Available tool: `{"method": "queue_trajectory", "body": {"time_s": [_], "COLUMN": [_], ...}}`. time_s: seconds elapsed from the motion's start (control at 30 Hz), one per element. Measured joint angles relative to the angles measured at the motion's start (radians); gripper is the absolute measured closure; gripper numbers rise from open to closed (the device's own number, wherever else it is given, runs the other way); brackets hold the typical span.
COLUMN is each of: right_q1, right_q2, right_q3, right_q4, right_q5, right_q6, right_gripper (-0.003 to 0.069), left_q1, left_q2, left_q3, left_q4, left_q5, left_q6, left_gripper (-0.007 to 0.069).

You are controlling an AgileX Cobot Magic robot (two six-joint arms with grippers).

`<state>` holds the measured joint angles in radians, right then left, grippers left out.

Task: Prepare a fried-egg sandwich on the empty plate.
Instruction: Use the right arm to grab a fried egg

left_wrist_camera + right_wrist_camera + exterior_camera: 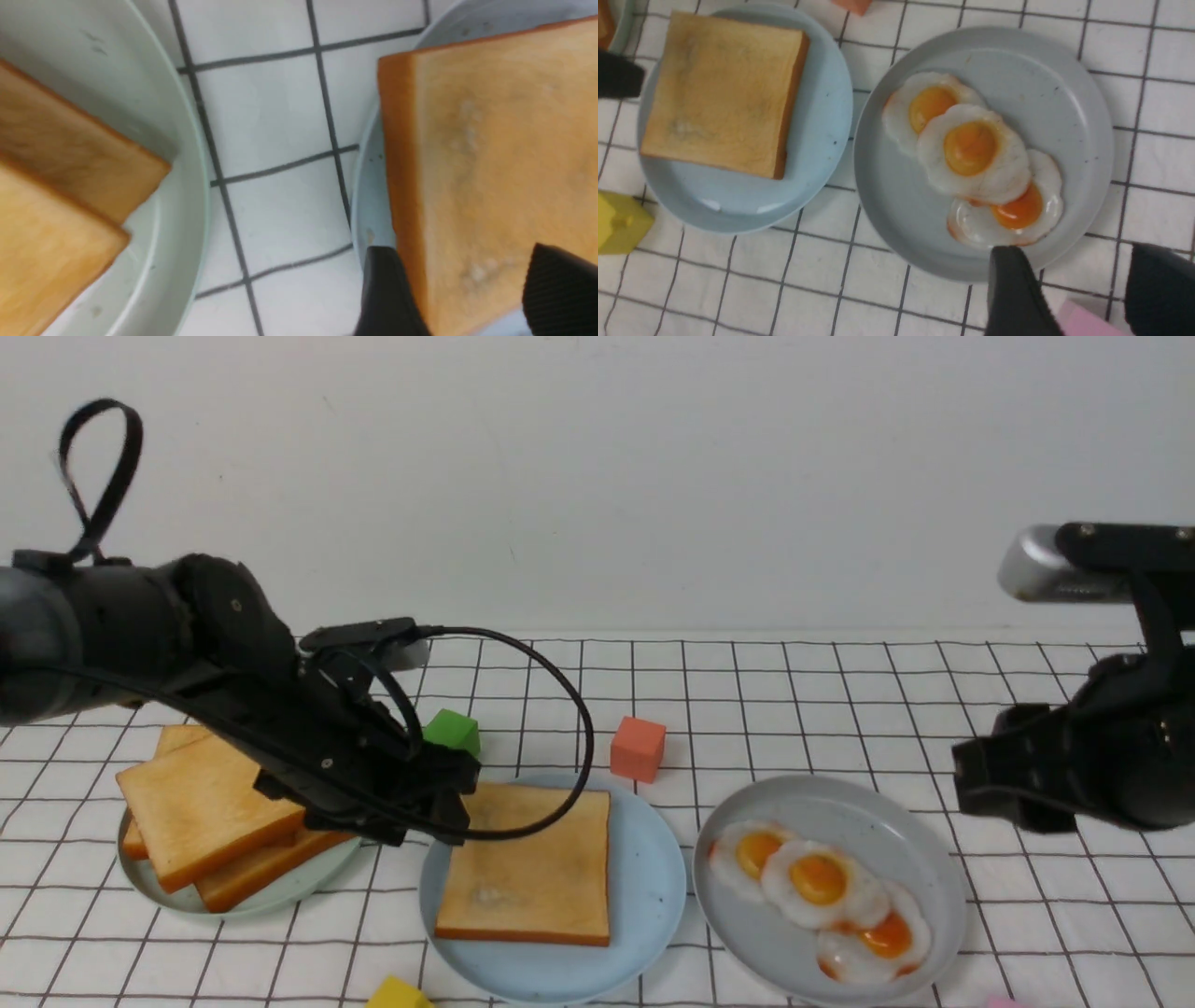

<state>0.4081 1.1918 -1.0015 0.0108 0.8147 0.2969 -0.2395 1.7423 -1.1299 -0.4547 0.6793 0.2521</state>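
One golden toast slice [527, 877] lies flat on the pale sky-blue plate [653, 896] at centre front. No stacked sandwich shows. My left gripper [448, 803] hangs low at that slice's far left corner. In the left wrist view my left gripper [467, 261] is open, its fingers spread on either side of the toast's [490, 140] corner over the blue plate [369, 200]. Three fried eggs [817, 877] overlap on the grey plate [915, 859]. My right gripper [980, 779] is open and empty, raised to the right of the grey plate; the right wrist view shows my right gripper [1073, 261] beside the eggs [971, 149].
Plain toast slices [201, 803] are piled on the pale green plate [308, 877] at the left. A green cube [453, 730] and an orange cube [639, 747] stand behind the blue plate. A yellow block [397, 994] sits at the front edge. A pink block [1083, 322] lies under my right gripper.
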Motion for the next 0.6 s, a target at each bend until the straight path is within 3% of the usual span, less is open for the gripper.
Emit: {"method": "queue_trajectory", "body": {"time_s": [0.23, 0.33, 0.43, 0.5, 0.57, 0.6], "right_q1": [-0.112, -0.141, -0.144, -0.144, -0.144, -0.144], "right_q2": [0.140, 0.229, 0.283, 0.321, 0.342, 0.388], "right_q3": [-0.046, -0.052, -0.067, -0.098, -0.118, -0.159], "right_q4": [0.095, 0.161, 0.180, 0.197, 0.205, 0.215], "right_q5": [0.016, 0.018, 0.039, 0.054, 0.059, 0.070], "right_q6": [-0.202, -0.408, -0.566, -0.631, -0.641, -0.648], "right_gripper": [0.0271, 0.0271, 0.0271, 0.0271, 0.0271, 0.0271], "left_q1": [-0.024, -0.110, -0.198, -0.275, -0.308, -0.365], "left_q2": [-0.193, -0.326, -0.395, -0.445, -0.462, -0.488], "left_q3": [0.000, 0.000, 0.000, 0.003, 0.003, 0.004], "left_q4": [-0.028, -0.084, -0.094, -0.067, -0.042, 0.014], "left_q5": [0.138, 0.238, 0.300, 0.329, 0.335, 0.336], "left_q6": [0.033, 0.126, 0.117, 0.068, 0.042, -0.002], "left_gripper": [0.0228, 0.0330, 0.0424, 0.0524, 0.0564, 0.0628]}}
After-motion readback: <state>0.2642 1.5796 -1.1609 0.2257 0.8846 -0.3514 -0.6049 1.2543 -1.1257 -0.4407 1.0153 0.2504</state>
